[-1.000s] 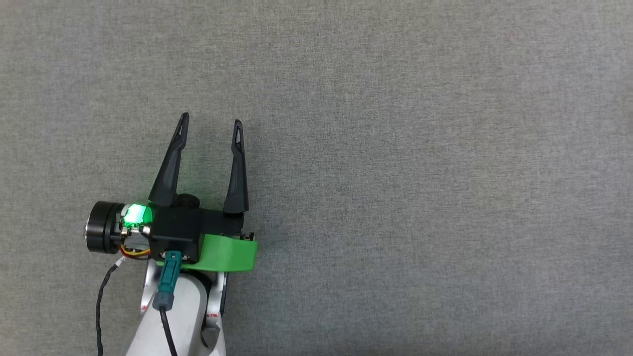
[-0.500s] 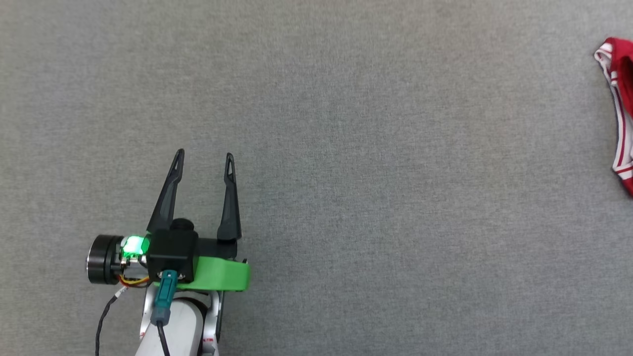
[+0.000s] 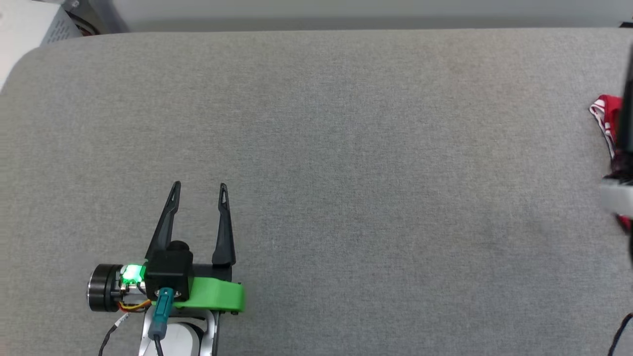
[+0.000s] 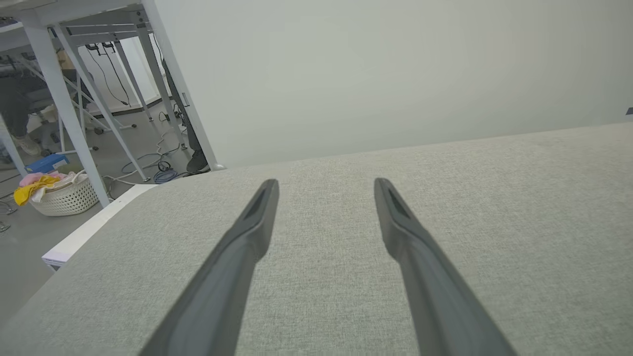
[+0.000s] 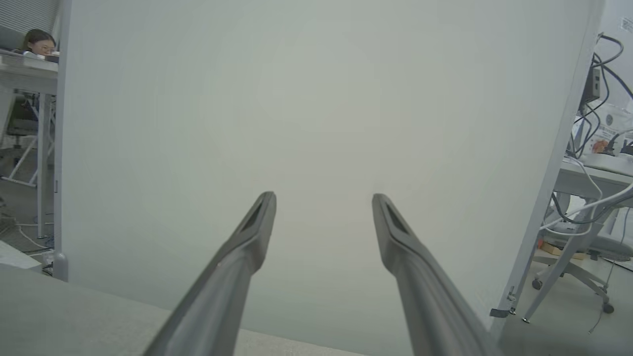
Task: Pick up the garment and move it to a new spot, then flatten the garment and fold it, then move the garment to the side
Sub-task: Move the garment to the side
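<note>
The garment (image 3: pixel 604 111) shows as a sliver of red cloth with red-white striped trim at the far right of the grey table (image 3: pixel 346 123); the rest is cut off or hidden. A dark blurred finger (image 3: pixel 627 99) of my right arm crosses in front of it at the picture's edge. My right gripper (image 5: pixel 321 195) is open and empty, pointing at a white panel. My left gripper (image 3: pixel 198 185) is open and empty high over the table's left front, far from the garment; in the left wrist view it (image 4: pixel 324 180) points toward the table's far edge.
A white panel (image 5: pixel 296 123) stands behind the table's far edge. On the floor to the left are a basket of cloths (image 4: pixel 59 195) and metal table legs (image 4: pixel 64 99). A person (image 5: pixel 37 42) sits at a far desk; a cabled desk (image 5: pixel 598 163) stands to the right.
The head camera has moved: the table's far edge and the garment's edge came into view. My right arm has entered at the right edge. Both grippers stay open.
</note>
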Available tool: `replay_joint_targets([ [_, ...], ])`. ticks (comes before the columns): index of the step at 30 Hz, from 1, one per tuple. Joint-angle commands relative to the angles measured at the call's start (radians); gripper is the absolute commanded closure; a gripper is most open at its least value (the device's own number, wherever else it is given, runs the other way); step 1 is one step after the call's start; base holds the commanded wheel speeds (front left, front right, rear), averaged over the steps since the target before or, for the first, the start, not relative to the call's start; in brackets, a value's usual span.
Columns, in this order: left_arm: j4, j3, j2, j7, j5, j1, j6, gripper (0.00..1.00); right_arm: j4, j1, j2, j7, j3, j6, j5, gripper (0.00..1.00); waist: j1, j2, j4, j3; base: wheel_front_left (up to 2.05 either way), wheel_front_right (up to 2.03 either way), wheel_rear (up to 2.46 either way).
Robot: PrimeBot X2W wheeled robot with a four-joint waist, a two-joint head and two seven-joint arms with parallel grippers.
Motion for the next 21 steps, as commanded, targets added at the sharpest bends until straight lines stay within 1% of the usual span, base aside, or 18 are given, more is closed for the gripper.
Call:
replay_joint_targets([
  [1, 0.004, 0.005, -0.003, -0.006, -0.006, 0.015, -0.003, 0.0, -0.016, 0.035, 0.02, -0.004, 0.027, -0.001, -0.022, 0.0, 0.0001, 0.0, 0.041, -0.052, 0.0, 0.0, 0.0],
  [3, 0.007, 0.011, -0.005, -0.006, -0.007, 0.026, -0.003, 0.0, -0.012, 0.079, 0.047, -0.004, 0.068, -0.001, -0.031, 0.0, 0.0001, 0.0, 0.048, -0.068, 0.0, 0.0, 0.0],
  [7, 0.015, 0.018, -0.007, -0.006, -0.008, 0.047, -0.008, 0.0, 0.006, 0.161, 0.099, -0.004, 0.106, -0.001, -0.051, 0.0, 0.0001, 0.0, 0.055, -0.099, 0.0, 0.0, 0.0],
  [13, 0.023, 0.024, -0.014, -0.006, -0.011, 0.073, -0.021, 0.0, 0.061, 0.309, 0.167, -0.004, 0.093, -0.001, -0.069, 0.0, 0.0001, 0.0, 0.066, -0.133, 0.0, 0.0, 0.0],
  [16, 0.023, 0.029, -0.017, -0.006, -0.018, 0.086, -0.034, 0.0, 0.072, 0.367, 0.185, -0.004, 0.089, -0.001, -0.064, 0.0, 0.0001, 0.0, 0.069, -0.149, 0.0, 0.0, 0.0],
  [21, 0.03, 0.037, -0.023, -0.006, -0.038, 0.115, -0.069, 0.0, 0.072, 0.441, 0.205, -0.004, 0.089, -0.001, -0.048, 0.0, 0.0001, 0.0, 0.071, -0.182, 0.0, 0.0, 0.0],
])
